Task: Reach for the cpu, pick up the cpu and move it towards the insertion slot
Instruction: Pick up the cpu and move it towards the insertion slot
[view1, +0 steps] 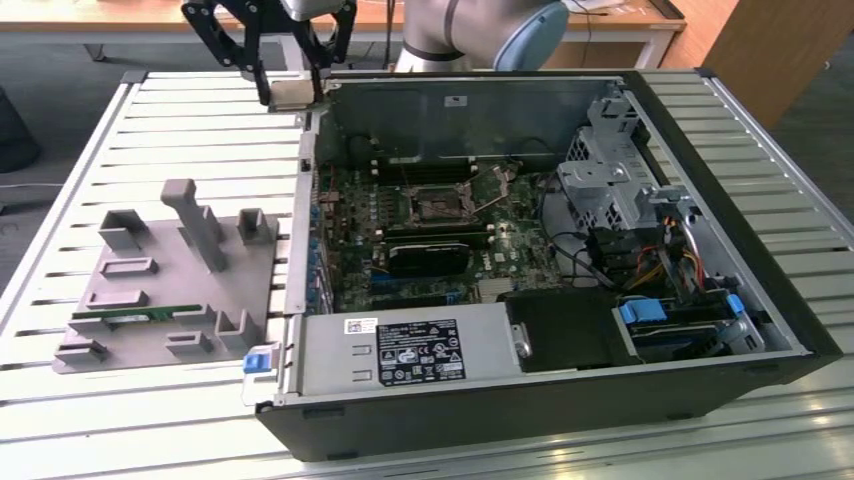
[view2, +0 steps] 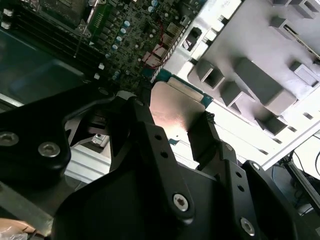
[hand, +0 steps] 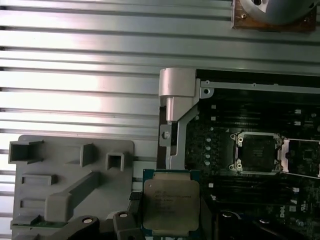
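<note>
A: Where is the gripper (view1: 286, 85) sitting right now?

B: In the exterior view it is hanging above the far corner of the open computer case (view1: 747, 330), just over the case wall on the exterior view's left, with the slatted metal table (view1: 174, 130) beneath it.

A: Is it carrying anything?

B: Yes. In the second wrist view the gripper (view2: 172, 135) is clamping the cpu (view2: 172, 107), one black finger (view2: 142, 125) pressing on one side of the chip and the other on the opposite side. The shiny metal top is catching the light. In the first wrist view the cpu (hand: 170, 201) is showing its silvery top with a thin greenish edge around it, held between the fingers.

A: And the insertion slot?

B: It is lying on the green board inside the case. In the exterior view the insertion slot (view1: 438, 203) is sitting near the middle of the board, well apart from the gripper. In the first wrist view the insertion slot (hand: 256, 153) is showing as a dark square with a silvery frame, and the chip is off to one side of it, not over it.

A: What else is lying around?

B: A grey holder tray (view1: 167, 285) is resting on the table beside the case, with a green memory stick (view1: 123, 315) lying in one of its grooves.
</note>
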